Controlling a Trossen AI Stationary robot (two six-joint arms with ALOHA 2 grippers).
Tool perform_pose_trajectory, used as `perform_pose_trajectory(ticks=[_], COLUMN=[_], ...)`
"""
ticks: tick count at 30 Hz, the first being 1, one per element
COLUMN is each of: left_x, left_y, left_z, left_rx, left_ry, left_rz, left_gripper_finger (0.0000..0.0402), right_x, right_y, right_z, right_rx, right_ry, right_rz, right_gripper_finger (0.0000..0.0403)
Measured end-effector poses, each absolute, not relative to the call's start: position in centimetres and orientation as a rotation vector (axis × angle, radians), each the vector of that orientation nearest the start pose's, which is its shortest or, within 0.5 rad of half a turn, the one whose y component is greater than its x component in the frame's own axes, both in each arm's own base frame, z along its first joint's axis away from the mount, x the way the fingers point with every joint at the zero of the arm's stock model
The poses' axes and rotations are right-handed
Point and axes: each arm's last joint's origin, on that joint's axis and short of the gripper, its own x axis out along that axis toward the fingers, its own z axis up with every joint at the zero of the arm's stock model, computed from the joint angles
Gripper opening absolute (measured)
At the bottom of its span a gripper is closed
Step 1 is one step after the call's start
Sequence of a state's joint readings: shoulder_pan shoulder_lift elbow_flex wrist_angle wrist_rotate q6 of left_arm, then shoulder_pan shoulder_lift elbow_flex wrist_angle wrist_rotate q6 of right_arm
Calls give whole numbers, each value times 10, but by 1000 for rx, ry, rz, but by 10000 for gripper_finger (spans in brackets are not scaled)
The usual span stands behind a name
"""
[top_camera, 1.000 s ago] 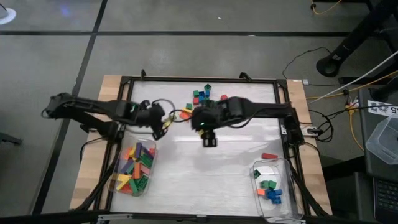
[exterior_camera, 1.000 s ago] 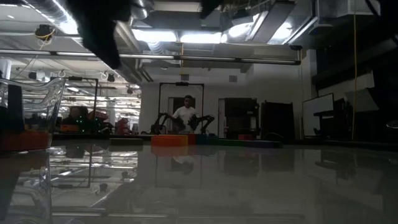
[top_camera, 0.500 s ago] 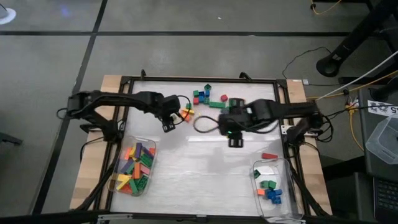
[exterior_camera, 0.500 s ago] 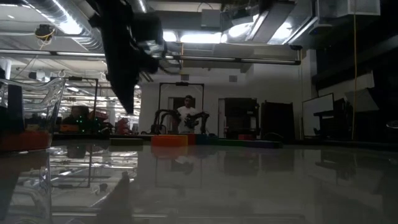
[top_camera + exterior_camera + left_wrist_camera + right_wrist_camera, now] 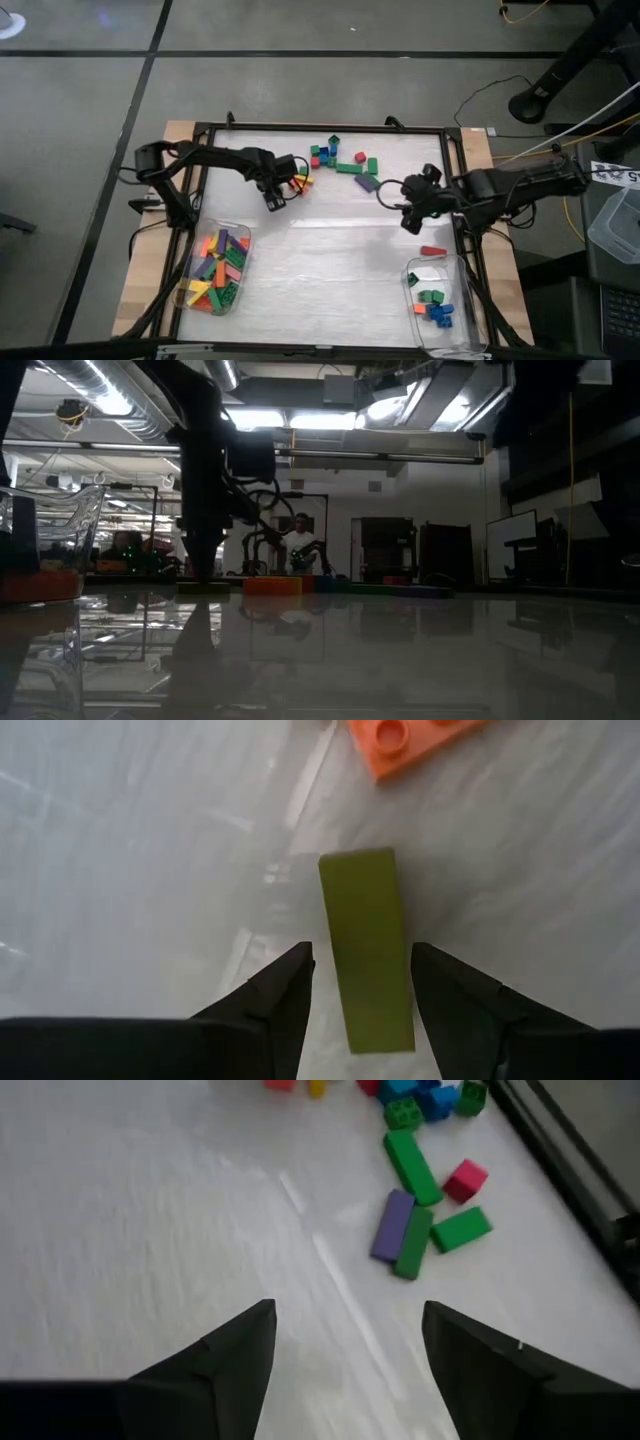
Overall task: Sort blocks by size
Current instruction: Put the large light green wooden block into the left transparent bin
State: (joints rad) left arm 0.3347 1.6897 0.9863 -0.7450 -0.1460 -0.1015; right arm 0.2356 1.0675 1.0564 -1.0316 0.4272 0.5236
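High view, sorting partly done: blocks (image 5: 340, 158) loose at table's far edge, others in left tub (image 5: 190, 272) and right tub (image 5: 470, 335); left gripper (image 5: 277, 194) spread astride olive block (image 5: 366, 945); right gripper (image 5: 408, 215) spread, empty

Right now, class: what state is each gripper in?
Left gripper: open, fingers either side of a yellow-green block lying on the table.
Right gripper: open, holding nothing.
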Motion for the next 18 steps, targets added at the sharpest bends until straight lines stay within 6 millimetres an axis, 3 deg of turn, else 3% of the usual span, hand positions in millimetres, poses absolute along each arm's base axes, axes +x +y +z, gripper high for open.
perform_pose_trajectory(ticks=[5, 11, 15, 18], left_x=[273, 278, 279, 278], left_y=[106, 109, 108, 108], left_z=[154, 139, 132, 133], left_rx=[-263, -243, -229, -244], left_ry=[1411, 1454, 1487, 1482], left_rz=[455, 423, 406, 415], left_gripper_finger=[159, 159, 155, 128], right_x=[169, 163, 160, 162], right_y=[28, 27, 27, 26], right_z=[274, 232, 214, 204], right_rx=[234, 310, 333, 323], right_ry=[863, 953, 979, 941], right_rz=[-456, -526, -568, -615], right_gripper_finger=[248, 248, 248, 248])
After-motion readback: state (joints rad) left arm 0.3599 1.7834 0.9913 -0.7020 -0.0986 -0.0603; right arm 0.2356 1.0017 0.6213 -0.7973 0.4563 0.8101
